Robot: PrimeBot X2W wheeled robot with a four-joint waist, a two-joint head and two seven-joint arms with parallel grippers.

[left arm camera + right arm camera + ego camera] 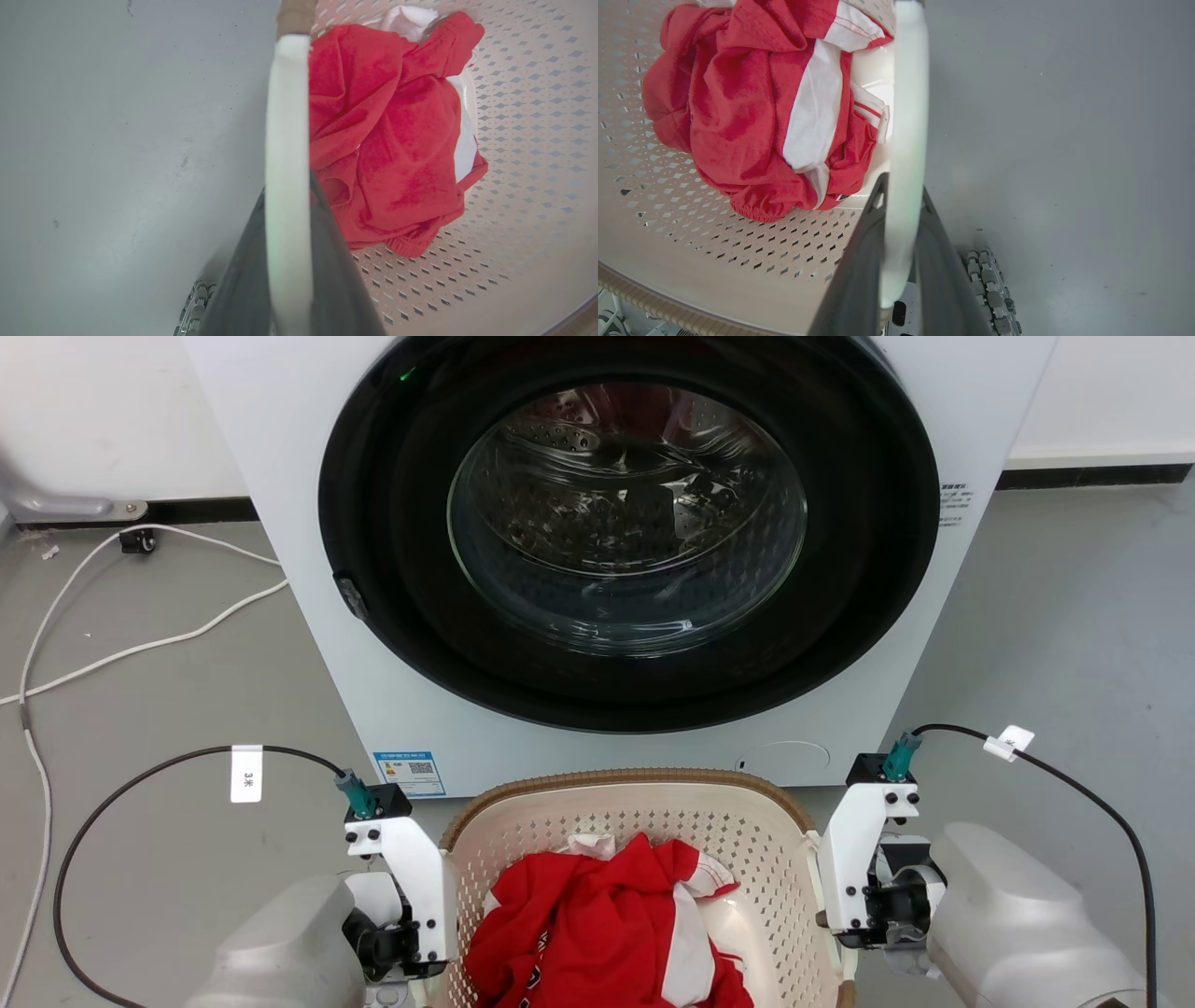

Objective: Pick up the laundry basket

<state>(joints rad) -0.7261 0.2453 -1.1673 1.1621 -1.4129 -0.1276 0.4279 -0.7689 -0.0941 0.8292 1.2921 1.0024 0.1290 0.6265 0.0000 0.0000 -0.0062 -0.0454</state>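
The white front-loading washing machine (280,476) fills twelve o'clock. At six o'clock sits the cream perforated plastic laundry basket (653,821), holding a red-and-white garment (597,915). The left gripper (287,196) and right gripper (902,186) each clench a white side handle (287,116). The grasp looks made; next comes an even, level lift.

One washing machine (625,523), one laundry basket (766,859), one clothes heap (597,924), two pincers (287,186) (902,184).

The head camera looks forward and down from above onto the laundry basket (616,782). Each wrist camera sits very close, sighting along its own arm's fingers: the left end effector (287,191) and the right end effector (902,186) each straddle a white handle (286,116). All three views share the red garment (597,915), lying inward of both end effectors.
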